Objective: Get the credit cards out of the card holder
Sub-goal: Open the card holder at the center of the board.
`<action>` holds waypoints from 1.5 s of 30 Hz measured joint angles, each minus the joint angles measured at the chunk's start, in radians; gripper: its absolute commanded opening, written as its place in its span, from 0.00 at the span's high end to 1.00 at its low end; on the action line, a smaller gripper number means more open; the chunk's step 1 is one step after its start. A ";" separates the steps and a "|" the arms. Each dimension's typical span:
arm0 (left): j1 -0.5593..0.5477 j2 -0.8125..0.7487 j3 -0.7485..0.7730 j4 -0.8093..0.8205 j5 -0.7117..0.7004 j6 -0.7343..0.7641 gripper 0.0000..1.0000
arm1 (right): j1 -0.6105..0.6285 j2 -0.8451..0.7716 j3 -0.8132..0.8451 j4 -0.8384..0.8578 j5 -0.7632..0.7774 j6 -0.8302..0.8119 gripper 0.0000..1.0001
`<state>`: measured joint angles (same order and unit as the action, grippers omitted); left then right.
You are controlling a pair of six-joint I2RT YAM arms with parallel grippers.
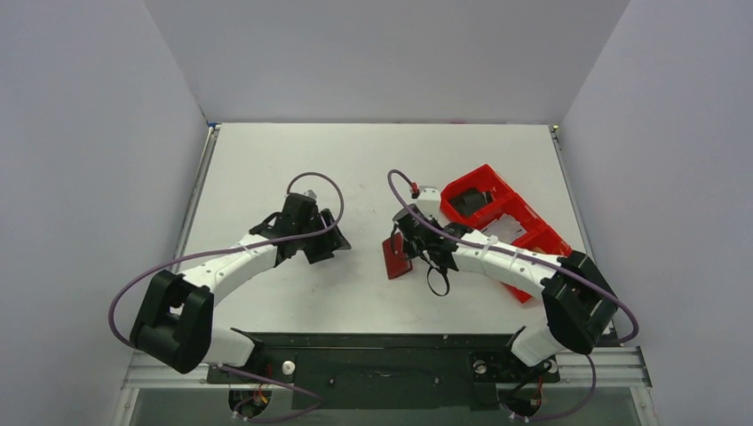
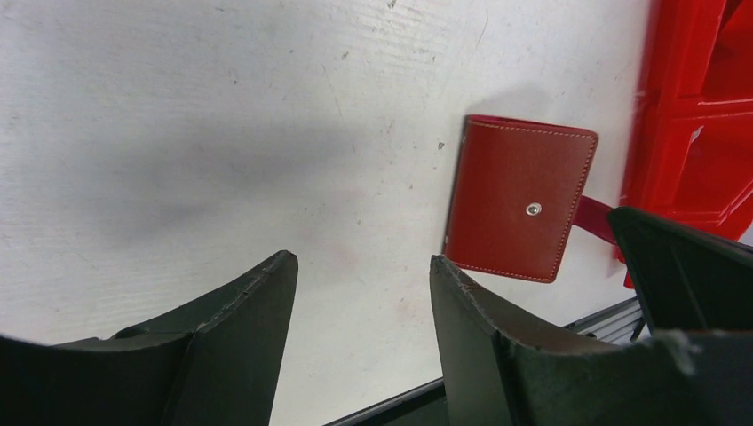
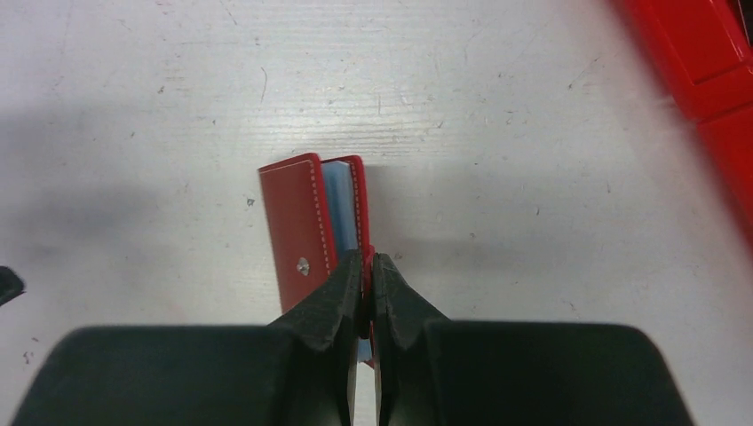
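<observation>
Holder [image 2: 508, 169] on edge, snap [image 2: 533, 209] face leftward

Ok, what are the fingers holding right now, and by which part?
The right fingers pinch the card holder by its thin closing strap, beside the light blue card. The left fingers are open and hold nothing.

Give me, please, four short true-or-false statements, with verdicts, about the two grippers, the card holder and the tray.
1. The right gripper is shut on the small dark-red leather card holder. True.
2. The left gripper holds a card. False: it is open, empty and apart from the holder.
3. A thin light blue card sits between the holder's covers. True.
4. The holder lies inside the bright red plastic tray. False: it is on the white table, outside the tray.
</observation>
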<state>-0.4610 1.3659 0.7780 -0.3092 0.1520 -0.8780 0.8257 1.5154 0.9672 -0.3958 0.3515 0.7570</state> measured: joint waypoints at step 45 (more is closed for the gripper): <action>-0.122 0.148 0.019 0.066 -0.001 0.026 0.58 | -0.064 0.117 -0.017 -0.109 0.031 0.021 1.00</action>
<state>-0.5831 1.5135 0.7971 -0.2428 0.1509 -0.8516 0.7620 1.6329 0.9504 -0.5045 0.3824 0.7784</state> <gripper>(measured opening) 0.438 0.028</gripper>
